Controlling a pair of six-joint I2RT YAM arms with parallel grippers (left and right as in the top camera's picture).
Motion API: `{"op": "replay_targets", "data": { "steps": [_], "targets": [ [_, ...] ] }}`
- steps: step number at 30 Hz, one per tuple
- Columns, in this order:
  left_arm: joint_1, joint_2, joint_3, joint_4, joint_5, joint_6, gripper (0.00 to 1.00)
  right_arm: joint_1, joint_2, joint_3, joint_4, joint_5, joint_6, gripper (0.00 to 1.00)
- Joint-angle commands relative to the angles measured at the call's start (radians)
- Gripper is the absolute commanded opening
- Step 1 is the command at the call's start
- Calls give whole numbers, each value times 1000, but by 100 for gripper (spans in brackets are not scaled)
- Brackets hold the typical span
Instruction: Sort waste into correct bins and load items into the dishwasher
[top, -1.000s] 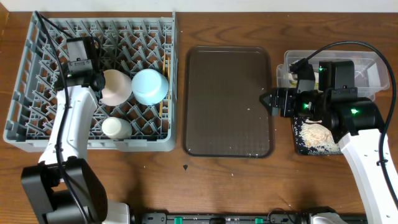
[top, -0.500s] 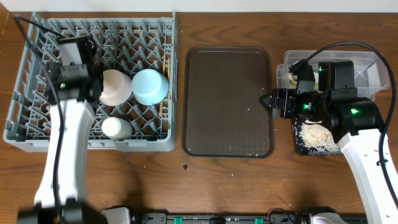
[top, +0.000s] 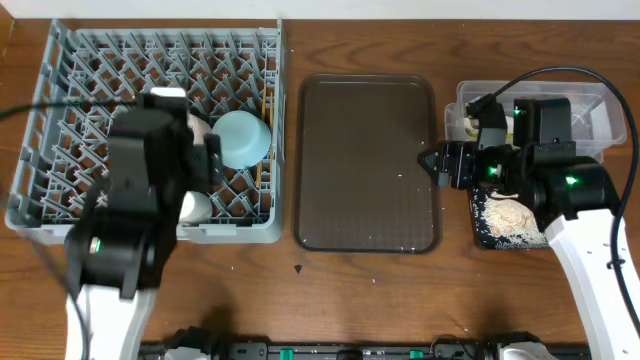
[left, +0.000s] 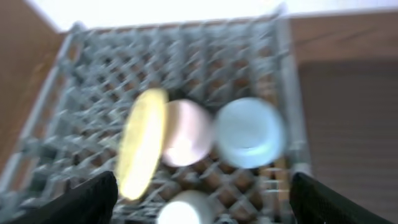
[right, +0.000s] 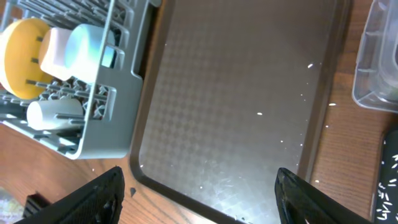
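While both grippers hang spread and empty, the yellow plate (left: 142, 152) stands on edge in the grey rack (left: 74, 74) beside white bowl (left: 186, 134), blue bowl (left: 250, 132) and cup (left: 189, 208).

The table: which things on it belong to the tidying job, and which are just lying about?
Job: grey plastic dish rack, round pale-yellow plate, white bowl, light-blue bowl, small white cup, clear plastic tub, black tray of crumbs.
Lying about: brown serving tray.

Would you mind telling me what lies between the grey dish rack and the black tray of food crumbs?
The brown serving tray, bare apart from a few pale crumbs, lies between the dish rack and the black tray, clearest in the overhead view.
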Motion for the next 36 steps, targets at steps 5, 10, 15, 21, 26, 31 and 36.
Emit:
{"op": "replay_targets", "data": {
  "steps": [5, 10, 15, 21, 26, 31, 36],
  "targets": [
    [-67, -244, 1, -20, 201, -111, 88, 2, -200, 4, 3, -35, -11, 77],
    [-67, -362, 1, -71, 183, -111, 97, 2, -321, 4, 5, -34, -11, 99],
    [-67, -408, 1, -83, 183, -111, 98, 2, -386, 4, -8, -34, -11, 99],
    [-67, -407, 1, -83, 184, -111, 98, 2, -394, 4, -20, -34, -11, 99],
    [-67, -407, 1, -83, 184, -111, 98, 2, -394, 4, -51, -26, -18, 99],
    [-67, -407, 1, -83, 184, -111, 98, 2, -395, 4, -120, -8, 9, 99],
    [-67, -407, 1, -83, 183, -111, 99, 2, -397, 4, -32, 5, -12, 99]
  ]
}}
